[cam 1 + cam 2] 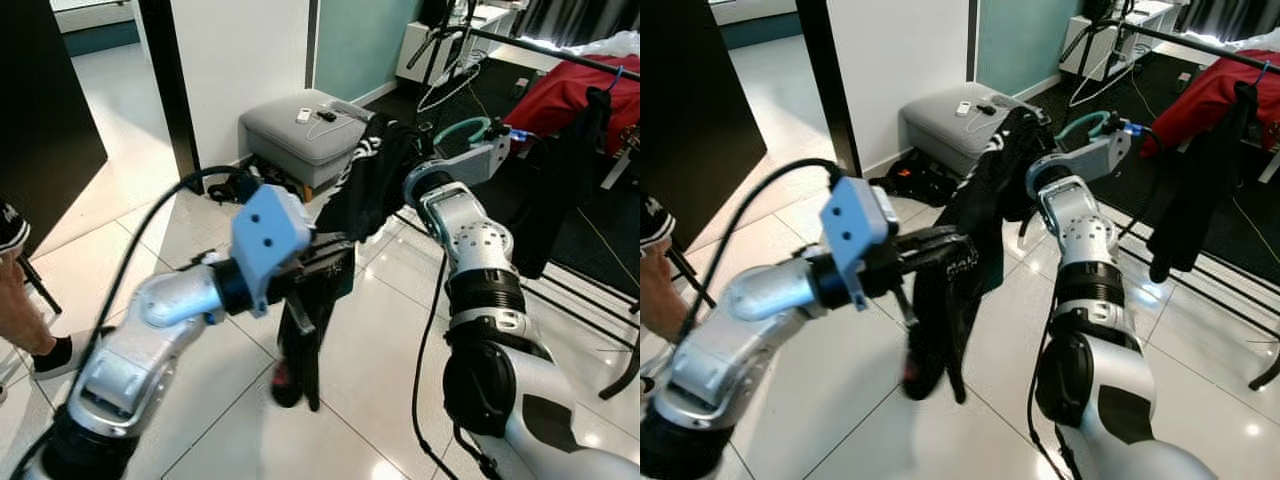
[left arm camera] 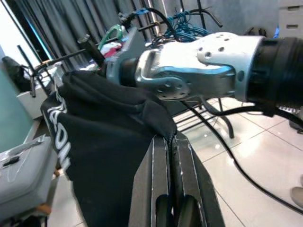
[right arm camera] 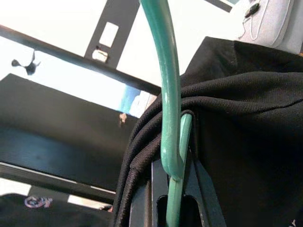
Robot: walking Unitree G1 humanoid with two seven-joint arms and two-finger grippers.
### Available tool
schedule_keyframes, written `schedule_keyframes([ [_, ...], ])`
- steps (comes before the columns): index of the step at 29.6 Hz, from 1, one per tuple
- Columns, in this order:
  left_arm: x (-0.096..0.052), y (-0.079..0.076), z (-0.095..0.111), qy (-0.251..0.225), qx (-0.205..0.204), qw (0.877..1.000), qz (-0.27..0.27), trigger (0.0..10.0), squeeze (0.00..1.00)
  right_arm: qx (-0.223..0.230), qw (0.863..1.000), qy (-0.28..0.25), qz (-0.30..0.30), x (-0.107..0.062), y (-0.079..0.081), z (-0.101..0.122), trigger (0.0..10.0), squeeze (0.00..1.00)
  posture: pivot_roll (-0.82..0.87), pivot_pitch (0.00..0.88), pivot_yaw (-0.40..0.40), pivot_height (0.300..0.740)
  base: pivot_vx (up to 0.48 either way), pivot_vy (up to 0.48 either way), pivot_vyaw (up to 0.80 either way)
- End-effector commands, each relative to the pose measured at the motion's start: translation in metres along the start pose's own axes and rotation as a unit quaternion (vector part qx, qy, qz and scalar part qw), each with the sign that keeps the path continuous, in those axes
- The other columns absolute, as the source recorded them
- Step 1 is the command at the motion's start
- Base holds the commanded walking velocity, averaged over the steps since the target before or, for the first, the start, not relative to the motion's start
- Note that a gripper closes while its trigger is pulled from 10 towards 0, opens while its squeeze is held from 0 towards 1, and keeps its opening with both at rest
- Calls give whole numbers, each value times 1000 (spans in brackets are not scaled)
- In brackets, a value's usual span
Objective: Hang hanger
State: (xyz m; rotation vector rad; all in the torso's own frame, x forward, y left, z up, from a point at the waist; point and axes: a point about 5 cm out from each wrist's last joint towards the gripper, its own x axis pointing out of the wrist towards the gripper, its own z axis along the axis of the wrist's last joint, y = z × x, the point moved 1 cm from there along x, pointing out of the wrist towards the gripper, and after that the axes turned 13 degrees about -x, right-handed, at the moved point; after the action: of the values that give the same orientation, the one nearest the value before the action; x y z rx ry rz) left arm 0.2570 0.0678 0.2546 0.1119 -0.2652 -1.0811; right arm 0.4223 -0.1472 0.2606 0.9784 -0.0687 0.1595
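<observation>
A teal hanger [image 3: 170, 94] carries a black garment [image 1: 375, 185] with white lettering. My right gripper [image 3: 173, 189] is shut on the hanger's neck, with the cloth bunched against its fingers. The hanger's hook [image 1: 458, 126] sticks out by the grey right wrist mount, short of the black clothes rail [image 1: 560, 53] at the upper right. My left gripper [image 2: 173, 142] is shut on a fold of the garment lower down, holding the cloth out in front of me [image 1: 340, 252]. The rest of the garment hangs toward the floor.
A red garment [image 1: 560, 95] lies behind the rack, which holds a dark hanging one [image 1: 560, 190], and the rack's legs spread over the light tiles at right. A grey ottoman [image 1: 300, 125] stands by the white wall. A person's foot [image 1: 50, 355] is at the lower left.
</observation>
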Motion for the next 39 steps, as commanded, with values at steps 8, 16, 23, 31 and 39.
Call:
schedule_keyframes([
  [8,-17,8,-7,45,58,997,17,10000,0,39,998,-5,57,1,13,15,10000,0,32,63,-95,740,0,0,0],
  [16,-56,59,-6,107,134,977,128,10000,0,19,991,31,132,-5,30,11,10000,0,23,70,-90,740,0,0,0],
  [23,-66,67,8,97,150,973,144,10000,0,-2,996,3,91,-2,19,21,10000,0,24,75,-90,740,0,0,0],
  [31,-70,65,5,96,146,974,145,10000,0,4,999,-36,34,-1,3,36,10000,0,25,76,-94,740,0,0,0],
  [39,-57,52,2,79,131,981,116,10000,0,19,997,-67,22,-1,-1,46,10000,0,31,76,-94,740,0,0,0],
])
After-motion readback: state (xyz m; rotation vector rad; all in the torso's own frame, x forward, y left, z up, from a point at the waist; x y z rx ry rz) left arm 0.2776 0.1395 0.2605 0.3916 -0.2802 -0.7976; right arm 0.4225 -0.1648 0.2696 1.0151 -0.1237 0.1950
